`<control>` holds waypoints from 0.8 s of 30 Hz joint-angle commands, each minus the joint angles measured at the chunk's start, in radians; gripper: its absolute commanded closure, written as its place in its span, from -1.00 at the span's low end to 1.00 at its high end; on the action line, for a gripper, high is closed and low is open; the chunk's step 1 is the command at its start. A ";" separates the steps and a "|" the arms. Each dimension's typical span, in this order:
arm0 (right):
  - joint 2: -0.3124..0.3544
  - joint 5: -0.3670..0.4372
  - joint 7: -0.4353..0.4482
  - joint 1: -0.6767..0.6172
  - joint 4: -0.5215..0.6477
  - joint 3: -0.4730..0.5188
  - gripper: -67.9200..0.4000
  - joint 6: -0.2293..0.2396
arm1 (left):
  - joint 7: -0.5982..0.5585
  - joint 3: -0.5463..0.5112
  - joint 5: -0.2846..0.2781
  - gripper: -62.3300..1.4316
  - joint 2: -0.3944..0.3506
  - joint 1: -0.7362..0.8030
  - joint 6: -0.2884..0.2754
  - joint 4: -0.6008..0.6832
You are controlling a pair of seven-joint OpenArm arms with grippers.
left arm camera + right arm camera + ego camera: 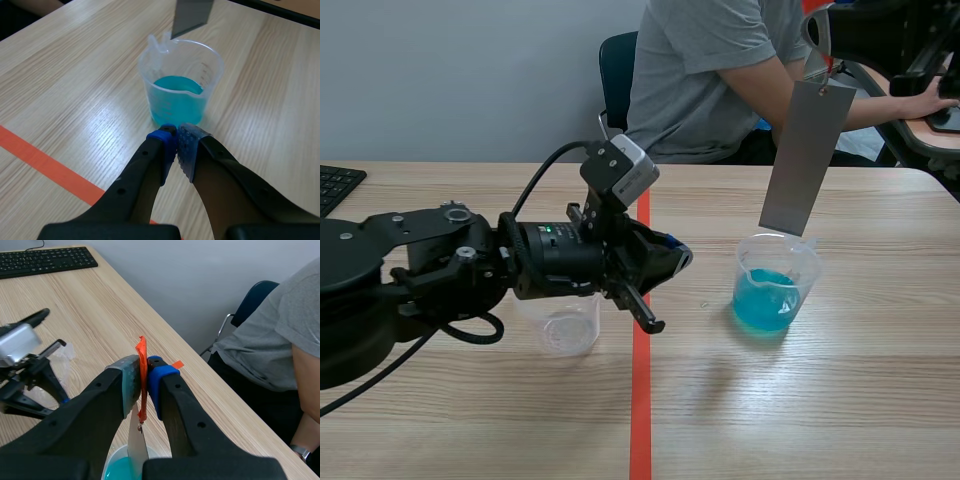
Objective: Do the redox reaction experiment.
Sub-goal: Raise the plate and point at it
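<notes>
A clear beaker (775, 285) part full of blue liquid (178, 91) stands right of the red tape line. A grey metal strip (807, 155) hangs upright over it, with its lower edge just above the rim by the spout. The strip (137, 441) hangs from an orange ribbon (142, 365), and my right gripper (144, 371) is shut on that ribbon, high above the beaker (117, 469). My left gripper (672, 262) is shut on nothing. Its pads (186, 142) meet a short way in front of the blue beaker (180, 85), well above the table.
An empty clear beaker (566, 326) stands under my left arm, left of the tape line. A black keyboard (45, 260) lies at the table's far left edge. A person in a grey shirt (710, 70) sits across the table.
</notes>
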 commanded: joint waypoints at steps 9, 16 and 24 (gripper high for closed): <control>0.014 0.011 0.011 0.014 0.010 0.015 0.94 0.006 | -0.097 -0.001 -0.007 0.82 0.154 -0.092 -0.003 -0.209; 0.014 0.011 0.011 0.014 0.010 0.015 0.94 0.006 | -0.118 -0.001 -0.007 0.82 0.204 -0.102 -0.013 -0.235; 0.014 0.011 0.011 0.014 0.010 0.015 0.94 0.006 | -0.123 -0.001 -0.007 0.82 0.243 -0.107 -0.025 -0.235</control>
